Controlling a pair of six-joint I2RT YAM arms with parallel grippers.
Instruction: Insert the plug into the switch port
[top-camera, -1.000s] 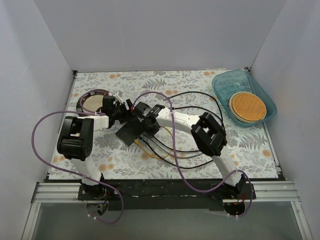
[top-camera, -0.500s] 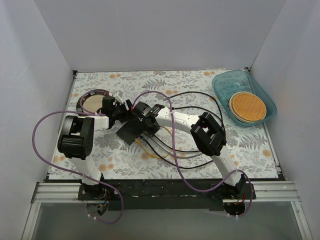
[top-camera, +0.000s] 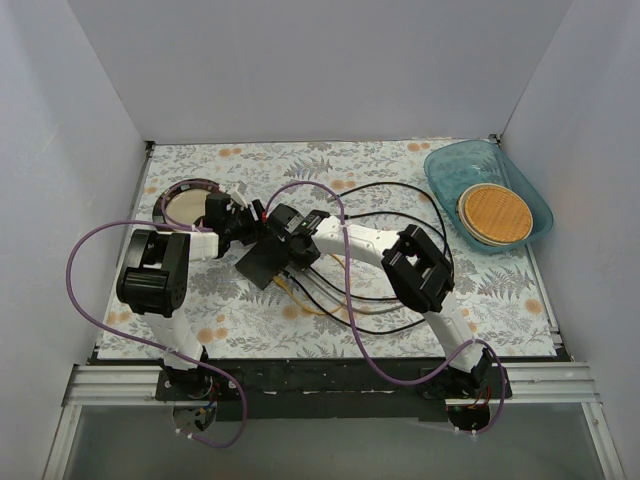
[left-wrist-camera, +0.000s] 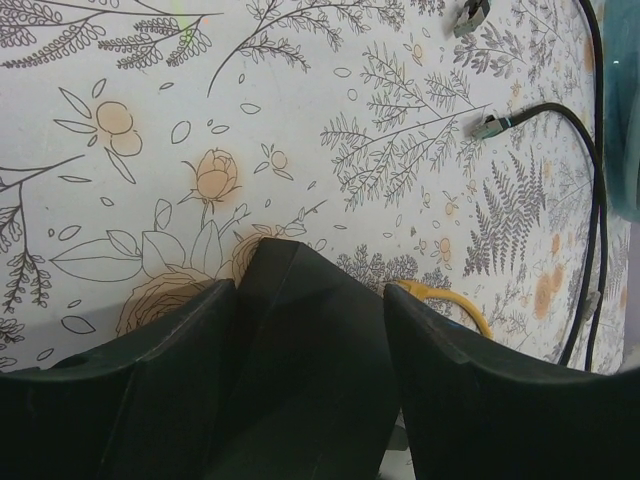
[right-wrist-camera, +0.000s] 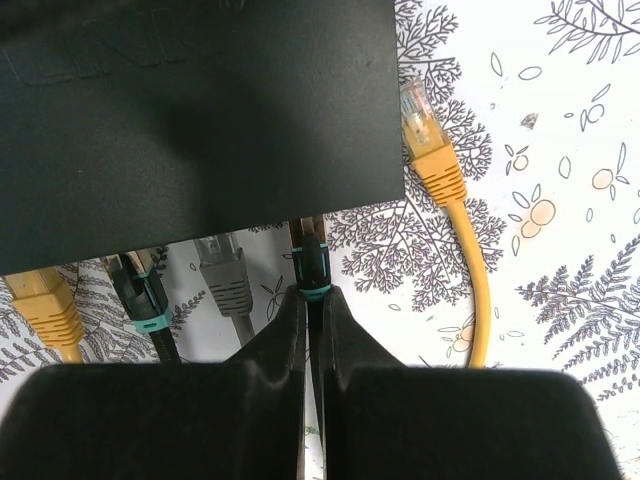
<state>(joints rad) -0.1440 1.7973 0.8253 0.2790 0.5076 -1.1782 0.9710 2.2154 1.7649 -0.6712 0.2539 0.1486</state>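
Flat matte-black switch (right-wrist-camera: 190, 110), slim teal-collared plug (right-wrist-camera: 313, 266)

Soft, even overhead light, faint shadows. Wrist views: tool fingers (left-wrist-camera: 120, 400) at 6 o'clock blurred, desk (left-wrist-camera: 300, 130) print sharp.

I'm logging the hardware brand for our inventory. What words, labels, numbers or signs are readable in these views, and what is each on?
Raised lettering on the top face of the switch, right wrist view: black on black, cut off by the picture's upper edge, too faint to read.
Nothing else in any view carries readable text.
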